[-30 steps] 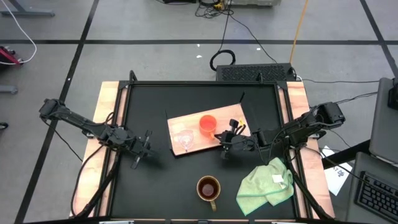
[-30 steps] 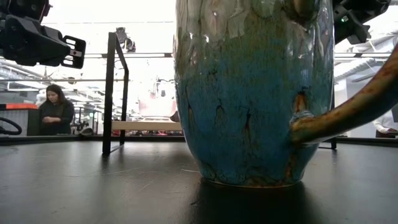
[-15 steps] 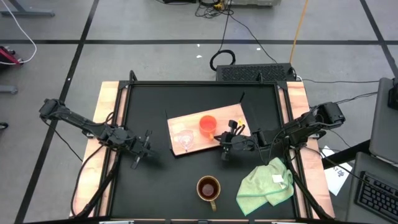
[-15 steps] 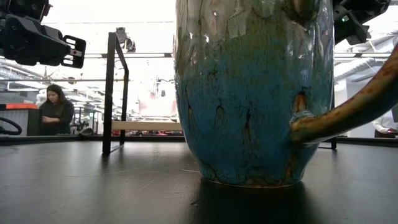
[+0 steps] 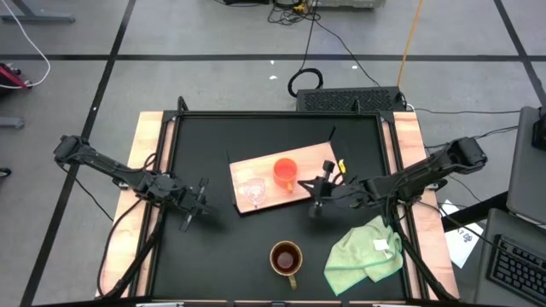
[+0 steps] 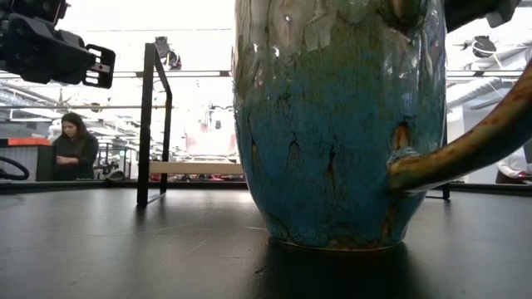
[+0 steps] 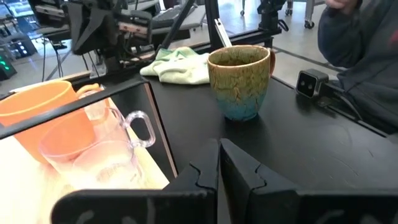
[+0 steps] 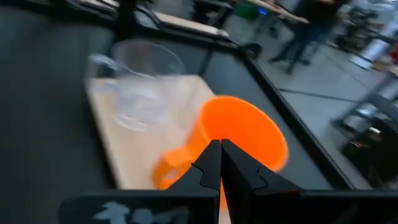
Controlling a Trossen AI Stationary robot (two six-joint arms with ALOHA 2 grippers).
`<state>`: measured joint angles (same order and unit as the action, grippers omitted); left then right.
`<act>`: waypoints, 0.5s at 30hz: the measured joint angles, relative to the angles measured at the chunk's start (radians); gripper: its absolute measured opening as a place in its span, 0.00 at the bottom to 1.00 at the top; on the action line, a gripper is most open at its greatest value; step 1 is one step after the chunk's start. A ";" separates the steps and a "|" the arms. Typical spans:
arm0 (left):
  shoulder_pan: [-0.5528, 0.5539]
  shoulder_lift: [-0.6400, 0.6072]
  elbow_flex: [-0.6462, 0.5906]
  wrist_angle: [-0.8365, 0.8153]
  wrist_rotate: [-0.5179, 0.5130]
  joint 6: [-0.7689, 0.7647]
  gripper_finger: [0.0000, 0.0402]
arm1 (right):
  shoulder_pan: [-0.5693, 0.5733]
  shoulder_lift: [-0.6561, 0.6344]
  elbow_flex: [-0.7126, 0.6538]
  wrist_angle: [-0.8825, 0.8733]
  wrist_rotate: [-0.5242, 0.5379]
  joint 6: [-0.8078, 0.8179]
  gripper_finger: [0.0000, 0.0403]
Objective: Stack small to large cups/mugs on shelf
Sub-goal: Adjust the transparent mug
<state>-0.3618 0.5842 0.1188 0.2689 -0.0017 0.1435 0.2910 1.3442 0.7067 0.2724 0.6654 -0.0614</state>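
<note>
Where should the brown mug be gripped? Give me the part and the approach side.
Probably the rim wall of the brown mug, taken from straight above with one finger inside. It stands upright with its mouth open, and its body looks too wide to span. Pinch the side nearest the wooden board, since the handle points away from it.

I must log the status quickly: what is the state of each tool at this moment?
Left tool: closed, holding nothing, over the black table.
Right tool: closed, holding nothing, beside the orange cup.
</note>
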 joint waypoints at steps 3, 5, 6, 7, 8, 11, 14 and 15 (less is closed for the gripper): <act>0.000 0.000 0.000 0.014 0.000 0.005 0.05 | 0.006 -0.017 0.000 0.010 -0.101 -0.007 0.00; 0.000 0.000 0.000 0.020 0.000 0.006 0.05 | 0.006 -0.020 0.000 0.036 -0.195 -0.011 0.00; 0.000 0.000 0.000 0.022 0.000 0.007 0.05 | 0.006 -0.020 0.000 0.054 -0.243 -0.012 0.00; 0.000 0.000 0.000 0.023 0.000 0.008 0.05 | 0.006 -0.019 0.000 0.074 -0.288 -0.012 0.00; 0.000 0.000 0.000 0.024 0.000 0.009 0.05 | 0.006 -0.013 0.000 0.097 -0.323 -0.012 0.00; 0.000 0.000 0.000 0.023 -0.010 0.007 0.05 | 0.006 0.005 0.000 0.144 -0.364 -0.015 0.00; 0.000 0.000 0.000 0.024 -0.021 0.005 0.05 | 0.003 0.037 0.014 0.163 -0.382 -0.017 0.00; 0.000 0.000 0.000 0.027 -0.024 0.005 0.05 | 0.003 0.051 0.023 0.157 -0.382 -0.017 0.00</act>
<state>-0.3614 0.5842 0.1188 0.2961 -0.0253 0.1483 0.2938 1.3951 0.7299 0.4298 0.2832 -0.0789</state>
